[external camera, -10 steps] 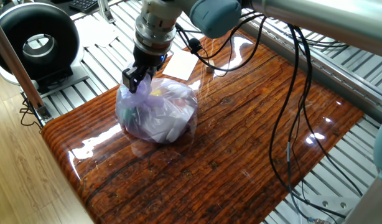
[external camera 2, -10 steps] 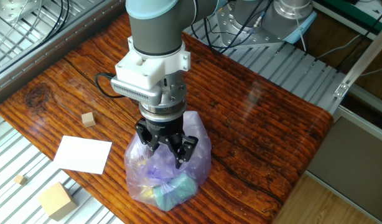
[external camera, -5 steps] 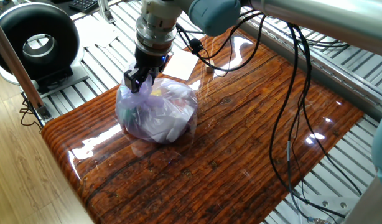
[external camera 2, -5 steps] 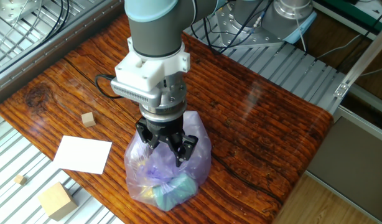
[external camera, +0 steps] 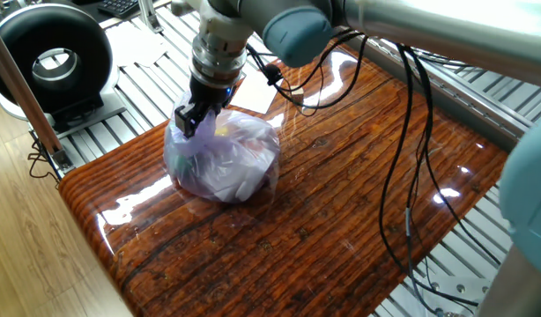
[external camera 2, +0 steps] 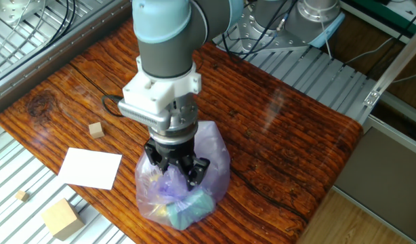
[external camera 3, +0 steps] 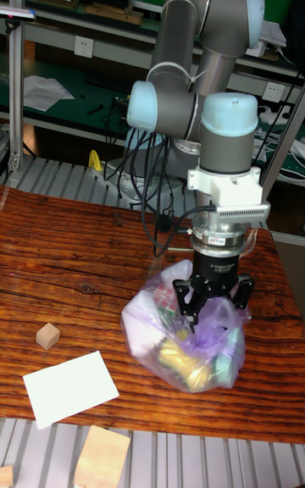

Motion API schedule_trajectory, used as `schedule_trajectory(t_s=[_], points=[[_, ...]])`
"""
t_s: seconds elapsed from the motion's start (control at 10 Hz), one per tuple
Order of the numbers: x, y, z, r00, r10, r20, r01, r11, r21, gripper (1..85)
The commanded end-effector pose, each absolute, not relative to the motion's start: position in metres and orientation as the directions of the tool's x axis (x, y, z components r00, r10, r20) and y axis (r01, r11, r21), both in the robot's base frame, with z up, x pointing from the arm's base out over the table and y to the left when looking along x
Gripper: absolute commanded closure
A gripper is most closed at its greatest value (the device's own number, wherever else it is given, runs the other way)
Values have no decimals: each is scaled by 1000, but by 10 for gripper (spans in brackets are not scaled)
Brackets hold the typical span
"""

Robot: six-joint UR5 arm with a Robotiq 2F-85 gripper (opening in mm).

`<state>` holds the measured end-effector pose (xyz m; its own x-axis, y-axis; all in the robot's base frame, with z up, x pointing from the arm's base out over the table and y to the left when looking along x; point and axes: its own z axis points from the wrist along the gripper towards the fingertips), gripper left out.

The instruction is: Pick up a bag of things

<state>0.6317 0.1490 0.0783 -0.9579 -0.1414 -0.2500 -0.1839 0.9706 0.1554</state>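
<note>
The bag of things point(external camera: 226, 163) is a pale-lilac translucent plastic bag sitting on the wooden table, with teal and yellow items showing through point(external camera 2: 218, 163) point(external camera 3: 161, 344). My gripper point(external camera 2: 175, 169) points straight down onto the bag's top. Its black fingers point(external camera 3: 182, 300) are spread open on either side of the gathered plastic and press into it. Seen in the tall fixed view, the gripper point(external camera 3: 212, 306) has crumpled lilac plastic between its fingers. In one fixed view the gripper point(external camera: 193, 119) sits at the bag's upper left. The bag rests on the table.
A flat white paper sheet point(external camera 2: 91, 168) lies left of the bag, and a small wooden cube point(external camera 2: 95, 129) sits behind it. A larger wooden block point(external camera 2: 61, 218) rests on the metal slats off the table edge. A black ring-shaped device point(external camera: 52, 57) stands beyond the table corner. Cables point(external camera: 403, 158) hang over the table.
The gripper has sunk lower into the bag's top, and the wrist has shifted slightly left in the other fixed view. The bag has stayed in place.
</note>
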Motion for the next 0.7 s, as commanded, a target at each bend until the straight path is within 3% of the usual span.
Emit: schedule_trajectory(t_s=[0.0, 0.3, 0.4, 0.5, 0.6], points=[[641, 154, 62, -957, -114, -268, -167, 968, 186, 307], [641, 161, 54, -963, -69, -259, -129, 967, 220, 373], [637, 146, 50, -969, -69, -235, -110, 980, 166, 687], [632, 141, 50, -974, -74, -214, -107, 983, 148, 843], [630, 148, 58, -977, -63, -203, -100, 979, 176, 843]])
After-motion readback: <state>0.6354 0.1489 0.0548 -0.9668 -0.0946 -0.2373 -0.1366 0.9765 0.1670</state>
